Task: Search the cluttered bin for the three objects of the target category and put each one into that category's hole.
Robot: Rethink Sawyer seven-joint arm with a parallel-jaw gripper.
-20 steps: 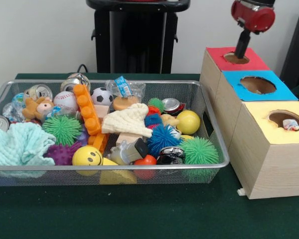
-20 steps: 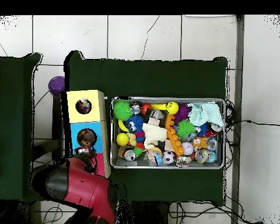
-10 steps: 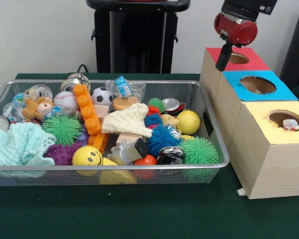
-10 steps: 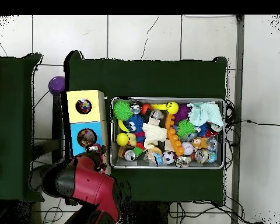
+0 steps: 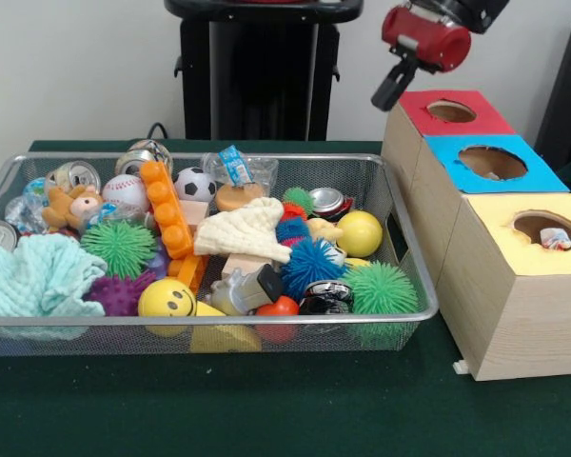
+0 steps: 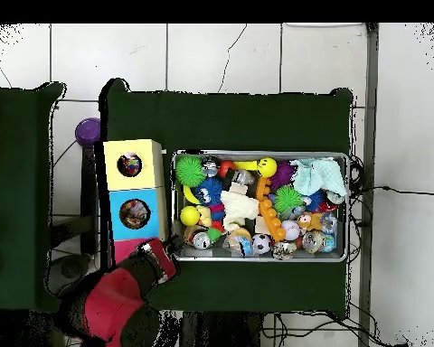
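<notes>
Green cloth covers the table, with the wire bin (image 5: 414, 286) of mixed toys and cans beside the row of boxes topped red (image 5: 481, 119), blue (image 5: 542, 176) and yellow (image 5: 495, 214). My gripper (image 5: 388, 88) hangs high, just off the red box's corner on the bin side, tilted toward the bin; whether it is wide or closed I cannot tell, and nothing shows in it. Judgement: the target category is unclear, but every candidate lies below me across the bin, so the coming move is downward and away from the boxes.

A dark green table (image 5: 266, 409) carries a wire mesh bin (image 5: 404, 257) of toys, with three boxes (image 5: 514, 305) just beside it.
</notes>
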